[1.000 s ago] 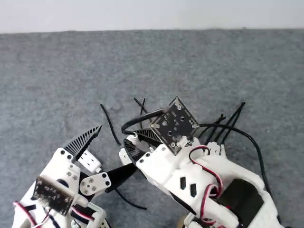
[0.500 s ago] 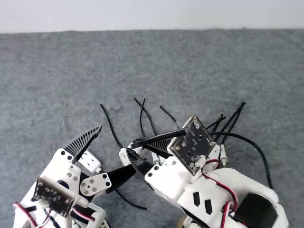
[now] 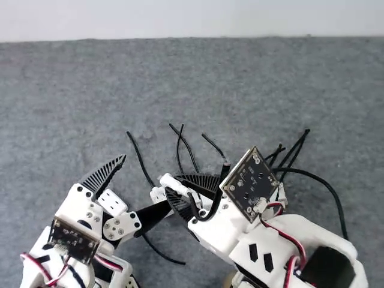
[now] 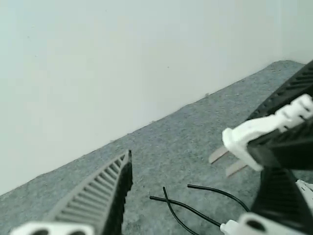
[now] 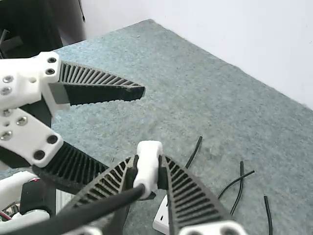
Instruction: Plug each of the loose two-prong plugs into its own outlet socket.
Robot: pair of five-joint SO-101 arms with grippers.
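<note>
My right gripper [image 3: 175, 191] is shut on a white two-prong plug [image 3: 172, 180], low in the middle of the high view. In the right wrist view the plug [image 5: 148, 155] sits clamped between the ribbed black fingers [image 5: 188, 188]. The left wrist view shows the plug [image 4: 257, 134] with its two bare prongs [image 4: 219, 155] sticking out. My left gripper [image 3: 144, 182] stands open just left of it, and its lower finger [image 3: 153, 214] nearly touches the right gripper. A white socket block [image 3: 112, 202] lies between the left fingers. Another white piece [image 5: 164, 220] lies under the right gripper.
Loose black wires [image 3: 183, 150] fan over the grey carpet [image 3: 198, 84] behind both grippers, and more cable [image 3: 318, 180] loops to the right. A white connector [image 3: 280, 193] lies by the right arm. A pale wall [image 3: 192, 18] bounds the far side.
The right arm's wrist has swung to the right and drawn back, so the plug in its fingers now shows beside the left gripper. The left arm shifted only slightly.
</note>
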